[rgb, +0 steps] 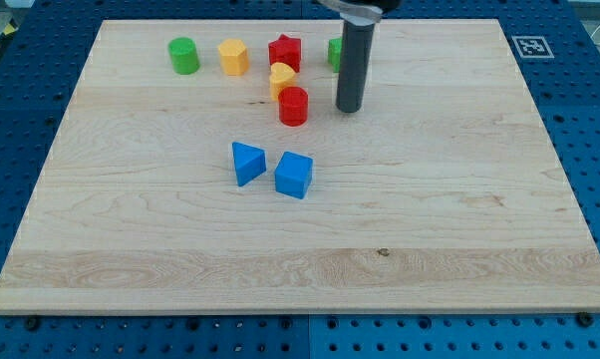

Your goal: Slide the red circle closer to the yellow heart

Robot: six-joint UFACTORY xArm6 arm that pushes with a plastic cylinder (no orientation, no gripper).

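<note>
The red circle [293,106] is a short red cylinder near the view's top centre. The yellow heart [281,77] sits just above it and slightly left, touching or nearly touching it. My tip [349,108] stands to the right of the red circle, about a block's width away, not touching it. The rod rises from the tip toward the view's top.
A red star [285,51] sits above the yellow heart. A yellow hexagon [233,57] and a green cylinder [183,56] lie to its left. A green block [334,53] is partly hidden behind the rod. A blue triangle [246,163] and a blue cube [293,176] lie lower.
</note>
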